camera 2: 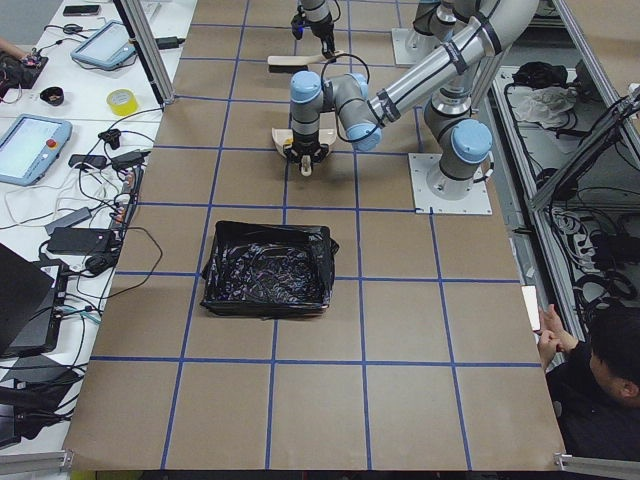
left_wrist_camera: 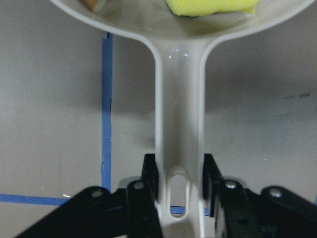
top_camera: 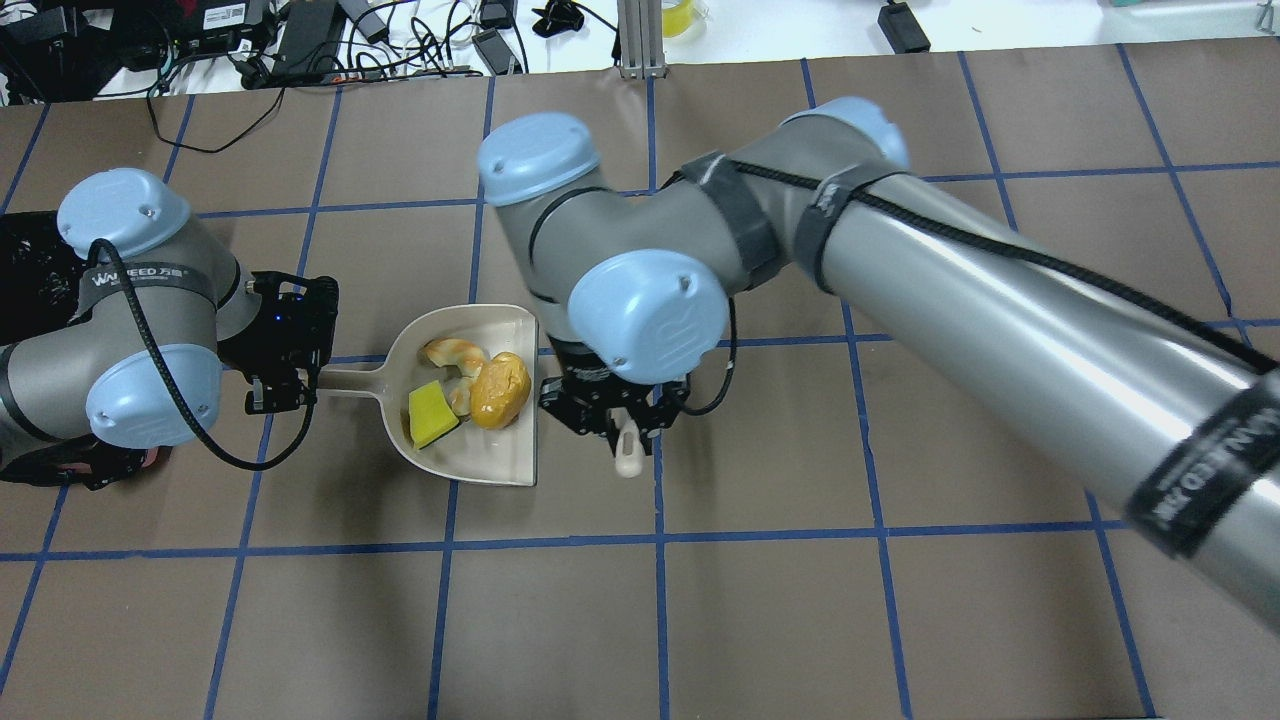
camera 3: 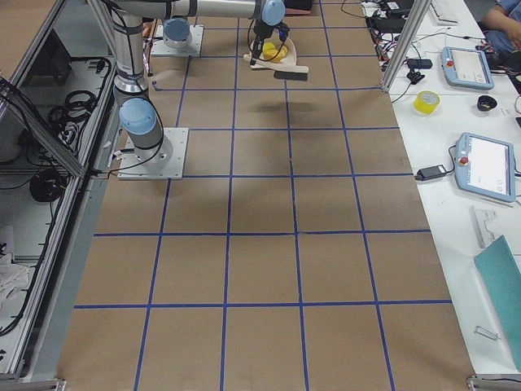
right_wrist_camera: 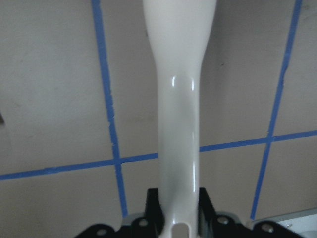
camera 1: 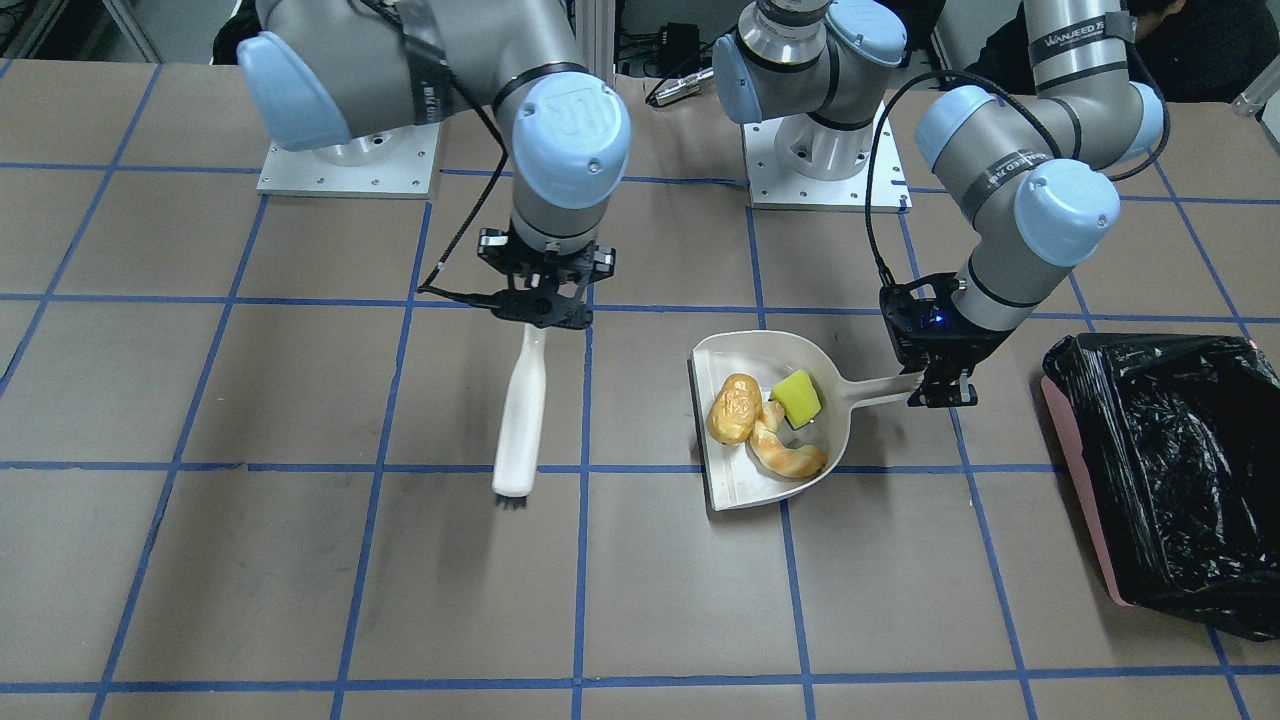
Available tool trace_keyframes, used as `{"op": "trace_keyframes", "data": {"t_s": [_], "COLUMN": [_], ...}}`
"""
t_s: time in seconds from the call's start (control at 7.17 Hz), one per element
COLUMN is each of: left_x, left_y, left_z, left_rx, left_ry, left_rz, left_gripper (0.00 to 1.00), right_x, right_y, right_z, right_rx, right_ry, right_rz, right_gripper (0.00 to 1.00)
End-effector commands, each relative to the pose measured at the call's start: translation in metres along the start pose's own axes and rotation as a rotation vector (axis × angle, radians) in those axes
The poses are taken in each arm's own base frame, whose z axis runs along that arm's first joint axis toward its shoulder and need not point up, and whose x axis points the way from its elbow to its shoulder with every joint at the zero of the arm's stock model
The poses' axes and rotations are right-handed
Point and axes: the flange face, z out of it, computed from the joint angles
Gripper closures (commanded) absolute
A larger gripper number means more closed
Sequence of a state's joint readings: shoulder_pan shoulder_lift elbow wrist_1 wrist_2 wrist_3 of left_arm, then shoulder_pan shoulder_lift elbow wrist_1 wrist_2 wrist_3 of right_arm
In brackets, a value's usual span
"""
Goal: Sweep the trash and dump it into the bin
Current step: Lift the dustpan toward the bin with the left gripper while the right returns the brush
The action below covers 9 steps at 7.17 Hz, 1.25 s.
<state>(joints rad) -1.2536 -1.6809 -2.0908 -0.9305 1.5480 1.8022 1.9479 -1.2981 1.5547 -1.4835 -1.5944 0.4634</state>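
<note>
A beige dustpan holds all three trash pieces: a golden-brown potato lump, a yellow sponge wedge and a tan croissant piece. My left gripper is shut on the dustpan's handle and holds the pan about level. My right gripper is shut on a white brush, whose dark bristles point down at the table, beside the pan's open mouth. The pink bin, lined with a black bag, stands beyond the left gripper, apart from the pan.
The table is brown with a grid of blue tape lines. Both arm bases are bolted at the robot's edge. The right arm's large links hang over the middle of the table. Cables and devices lie past the far edge.
</note>
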Motion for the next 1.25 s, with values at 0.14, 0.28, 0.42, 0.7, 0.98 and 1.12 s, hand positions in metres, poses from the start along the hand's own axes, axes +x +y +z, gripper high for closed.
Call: {"op": "trace_keyframes", "data": {"t_s": [0.14,0.28,0.42,0.7,0.98,1.12], "left_x": [-0.005,-0.012,-0.02,-0.039,-0.037,-0.027], "left_y": [0.022,0.037,0.051,0.091,0.155,0.191], "left_z": [-0.011,-0.024,-0.041,-0.089,-0.122,-0.125], "left_rx": [0.13,0.163,0.22,0.272,0.367,0.411], "left_ry": [-0.022,-0.03,-0.022,-0.036,-0.043,-0.075], "left_rz": [-0.076,-0.11,-0.146,-0.221,-0.362,-0.44], "left_gripper": [1.0,1.0,1.0,1.0,1.0,1.0], "right_x": [0.151,0.193,0.228,0.286,0.331,0.342], "right_y": [-0.073,-0.09,-0.108,-0.124,-0.143,-0.158], "right_z": [-0.005,0.009,0.024,0.058,0.081,0.095], "right_rx": [-0.04,-0.057,-0.02,0.011,0.042,0.057], "right_ry": [0.003,0.019,0.047,0.045,0.039,0.038], "right_rz": [-0.054,-0.045,-0.003,-0.062,-0.112,-0.129], "right_gripper": [0.95,0.96,0.96,0.97,0.97,0.97]}}
